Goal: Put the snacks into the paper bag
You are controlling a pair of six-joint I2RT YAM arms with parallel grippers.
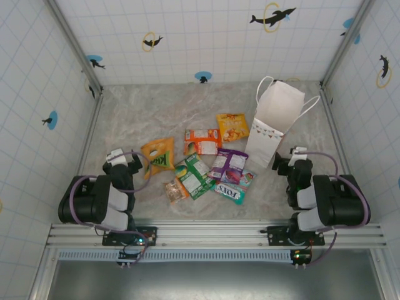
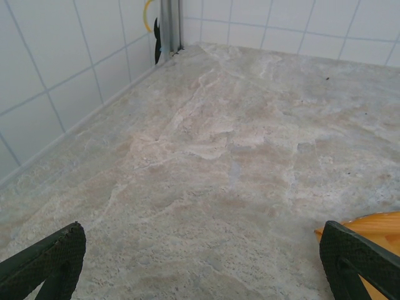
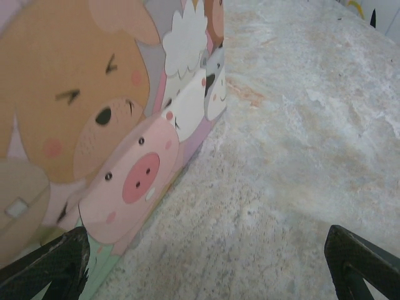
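Note:
Several snacks lie in a loose cluster mid-table: an orange packet (image 1: 157,155), an orange-and-white one (image 1: 202,141), a yellow one (image 1: 232,126), a green one (image 1: 195,175), a purple one (image 1: 229,164), a teal one (image 1: 234,189) and a small brownish one (image 1: 176,190). The white paper bag (image 1: 275,122) stands upright to their right, mouth up. My left gripper (image 1: 123,161) is open just left of the orange packet, whose corner (image 2: 369,226) shows by the right finger. My right gripper (image 1: 289,162) is open beside the bag's foot; its cartoon-animal side (image 3: 119,137) is close on the left.
Tiled walls with dolphin stickers enclose the marble-patterned table (image 1: 137,119) on three sides. Metal posts (image 1: 87,69) stand at the back corners. A rail (image 1: 212,234) carrying both arm bases runs along the near edge. Bare tabletop (image 2: 219,156) stretches ahead of the left gripper.

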